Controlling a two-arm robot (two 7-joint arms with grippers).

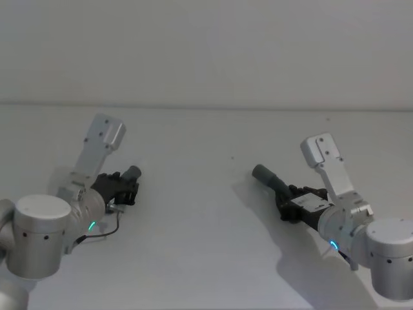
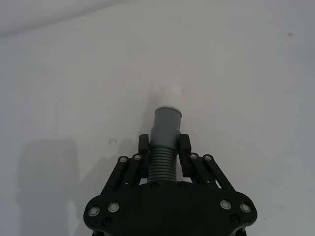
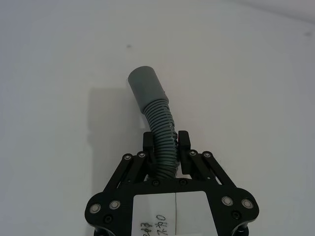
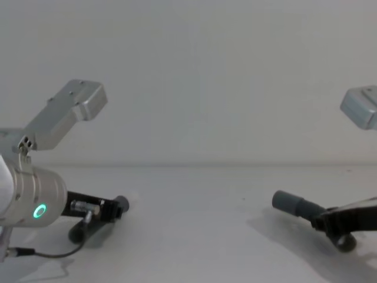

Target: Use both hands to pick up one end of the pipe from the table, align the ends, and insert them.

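My left gripper (image 1: 122, 185) (image 2: 164, 151) is shut on the ribbed part of one dark grey pipe piece (image 2: 162, 164). Its narrow cuff end (image 2: 166, 125) with a small white tip (image 2: 171, 92) sticks out past the fingers, low over the table (image 1: 206, 252). At the right my right gripper (image 1: 288, 195) (image 3: 166, 146) is shut on the other curved ribbed pipe piece (image 3: 162, 123). That piece's wider grey collar end (image 3: 145, 86) (image 1: 263, 173) points up and towards the left arm. In the chest view the two ends (image 4: 122, 204) (image 4: 287, 202) face each other across a wide gap.
Bare white tabletop lies between the two arms, with a plain wall (image 1: 206, 45) behind the table's far edge. A thin black cable (image 1: 103, 234) loops beside the left arm.
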